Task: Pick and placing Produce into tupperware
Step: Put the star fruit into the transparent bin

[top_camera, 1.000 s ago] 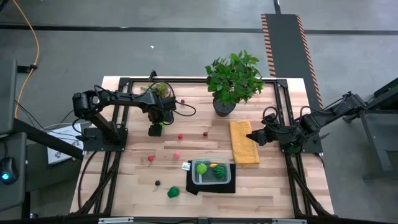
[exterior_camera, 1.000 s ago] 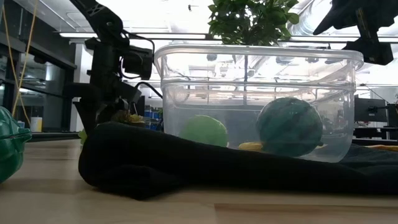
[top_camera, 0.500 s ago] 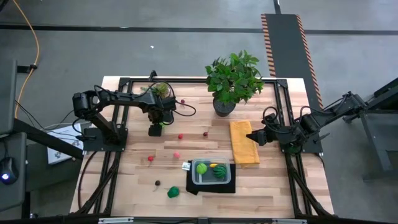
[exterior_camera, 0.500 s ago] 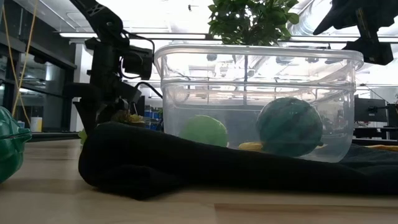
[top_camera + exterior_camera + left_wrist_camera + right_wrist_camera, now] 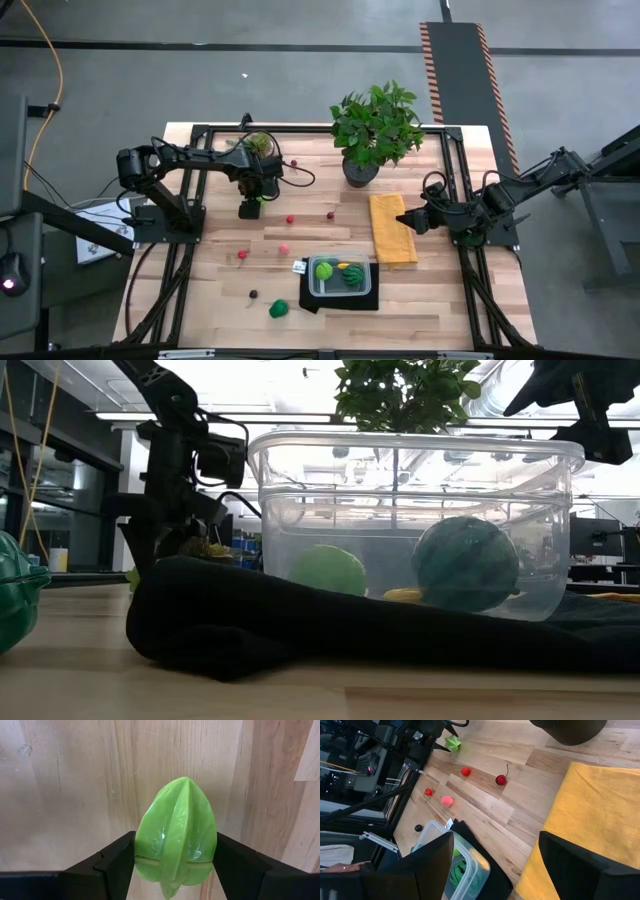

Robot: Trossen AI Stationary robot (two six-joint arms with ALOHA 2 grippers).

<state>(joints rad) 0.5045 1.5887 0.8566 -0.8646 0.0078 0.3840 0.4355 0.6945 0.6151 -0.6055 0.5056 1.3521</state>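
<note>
My left gripper (image 5: 250, 208) stands at the table's far left, pointing down, shut on a light green ridged fruit (image 5: 175, 832). The clear tupperware (image 5: 340, 275) rests on a black mat (image 5: 340, 298) near the front edge. It holds a light green ball (image 5: 328, 570), a yellow piece and a dark green striped piece (image 5: 466, 564). Loose produce lies between them: a strawberry (image 5: 290, 219), a cherry (image 5: 330, 214) and a pink piece (image 5: 284, 248). My right gripper (image 5: 405, 218) hovers open over the yellow cloth. My left gripper pinches the green ridged fruit by two opposite sides (image 5: 142, 860) between its two fingers, near the fruit's wider end. The fingers come from above, pointing down. I cannot tell whether the fruit rests on the wood or hangs just above it.
A large potted plant (image 5: 375, 130) and a small one (image 5: 258, 143) stand along the far edge. A yellow cloth (image 5: 392, 230) lies at the right. More produce sits near the front left: a red piece (image 5: 242, 255), a dark one (image 5: 253, 294) and a green one (image 5: 279, 309).
</note>
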